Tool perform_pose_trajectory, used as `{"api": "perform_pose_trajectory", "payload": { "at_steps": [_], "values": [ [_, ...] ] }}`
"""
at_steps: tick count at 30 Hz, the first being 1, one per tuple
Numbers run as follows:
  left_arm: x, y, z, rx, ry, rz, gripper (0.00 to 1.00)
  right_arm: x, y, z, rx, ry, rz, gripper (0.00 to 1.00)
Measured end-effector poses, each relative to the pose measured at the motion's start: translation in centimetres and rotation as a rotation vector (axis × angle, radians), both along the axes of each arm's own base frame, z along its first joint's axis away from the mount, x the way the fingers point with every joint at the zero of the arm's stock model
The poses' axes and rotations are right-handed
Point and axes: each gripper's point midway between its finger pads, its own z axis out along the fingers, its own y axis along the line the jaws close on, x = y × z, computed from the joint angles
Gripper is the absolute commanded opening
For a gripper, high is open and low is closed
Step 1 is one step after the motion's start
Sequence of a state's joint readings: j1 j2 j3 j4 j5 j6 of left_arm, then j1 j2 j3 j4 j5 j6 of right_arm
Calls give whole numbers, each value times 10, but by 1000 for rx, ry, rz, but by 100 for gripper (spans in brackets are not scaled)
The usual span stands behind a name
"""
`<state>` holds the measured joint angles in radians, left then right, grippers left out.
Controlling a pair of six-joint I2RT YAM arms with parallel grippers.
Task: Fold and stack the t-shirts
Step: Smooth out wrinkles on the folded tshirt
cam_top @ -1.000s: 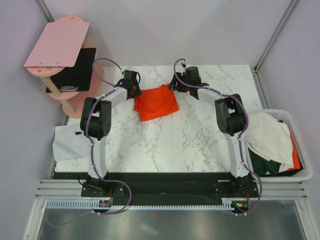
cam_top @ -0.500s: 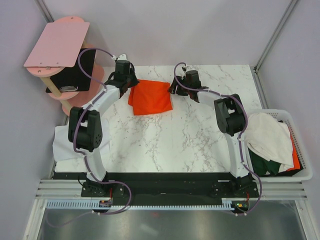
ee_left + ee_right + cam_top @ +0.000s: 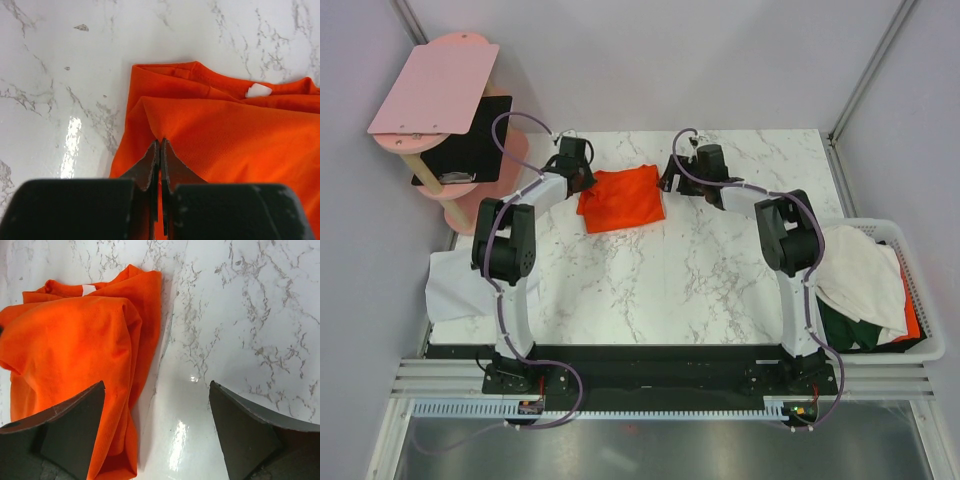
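- At the far edge of the surface (image 3: 720, 290), a little left of its middle, the orange t-shirt (image 3: 622, 198) is lying folded into a rough square, its white neck label (image 3: 258, 90) showing.
- I am pinching a raised fold at the shirt's left edge with the left claw (image 3: 160, 150), fingers pressed together on the fabric. I judge this grip is for squaring or dragging the bundle.
- The right claw (image 3: 157, 385) is hanging spread wide over the shirt's right edge, gripping nothing. I reckon it is free so that side can settle flat.
- Counting: one orange shirt is being worked by two claws.
- One white cloth (image 3: 455, 285), likely a folded shirt, is lying at the surface's left edge.
- In the basket (image 3: 876, 222) beyond the right edge, a white t-shirt (image 3: 860, 270) is lying over a dark green t-shirt (image 3: 840, 325), with a sliver of orange (image 3: 912, 320) beside them. That makes three waiting, as far as I can tell.
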<state>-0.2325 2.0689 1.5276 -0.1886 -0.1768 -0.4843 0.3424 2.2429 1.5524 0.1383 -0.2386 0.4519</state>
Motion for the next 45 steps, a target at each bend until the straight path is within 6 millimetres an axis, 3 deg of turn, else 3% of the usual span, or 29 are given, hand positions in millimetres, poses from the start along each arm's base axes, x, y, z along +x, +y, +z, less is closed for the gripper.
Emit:
{"api": "perform_pose_trajectory", "payload": {
  "at_steps": [2, 4, 5, 6, 7, 8, 11, 12, 13, 14, 15, 17, 21, 24, 26, 28, 33, 36, 39, 45],
  "values": [
    [4, 6, -9, 11, 17, 16, 2, -4, -1, 4, 5, -9, 2, 94],
    [6, 12, -11, 20, 21, 33, 14, -6, 0, 10, 20, -21, 9, 94],
    [8, 15, -11, 24, 21, 41, 54, -8, 1, 12, 25, -25, 13, 93],
    [9, 18, -9, 24, 19, 49, 69, -10, 1, 13, 30, -28, 16, 91],
    [10, 21, -8, 27, 17, 53, 76, -12, 1, 16, 33, -31, 20, 88],
    [12, 24, -6, 25, 12, 61, 99, -16, 2, 18, 37, -33, 24, 83],
    [14, 31, -1, 20, 2, 82, 100, -23, 7, 32, 40, -59, 47, 25],
    [13, 32, 2, 19, -3, 87, 100, -25, 11, 37, 42, -69, 57, 0],
    [10, 34, 5, 18, -8, 91, 99, -27, 15, 43, 46, -82, 70, 0],
    [4, 35, 10, 18, -11, 91, 91, -29, 21, 50, 53, -96, 84, 0],
    [-4, 36, 15, 16, -15, 89, 70, -32, 27, 57, 62, -107, 98, 0],
    [-18, 33, 29, -1, -34, 82, 2, -37, 39, 69, 82, -127, 124, 0],
    [-33, 17, 66, -63, -103, 19, 2, -48, 64, 88, 193, -132, 178, 0],
    [-38, -5, 75, -135, -129, -61, 2, -49, 82, 108, 355, -137, 208, 0],
    [-44, -19, 66, -181, -112, -116, 2, -49, 90, 110, 455, -131, 224, 0],
    [-52, -29, 52, -217, -76, -157, 2, -52, 94, 100, 520, -99, 228, 0],
    [-56, -51, 2, -288, 35, -232, 2, -64, 98, 42, 623, 65, 206, 0],
    [-58, -54, -24, -301, 93, -236, 2, -74, 97, 20, 643, 141, 189, 0],
    [-52, -54, -36, -304, 115, -228, 2, -78, 95, 18, 654, 151, 192, 0],
    [-27, -37, -36, -311, 89, -184, 2, -77, 92, 16, 644, 146, 194, 0]
  ]
}}
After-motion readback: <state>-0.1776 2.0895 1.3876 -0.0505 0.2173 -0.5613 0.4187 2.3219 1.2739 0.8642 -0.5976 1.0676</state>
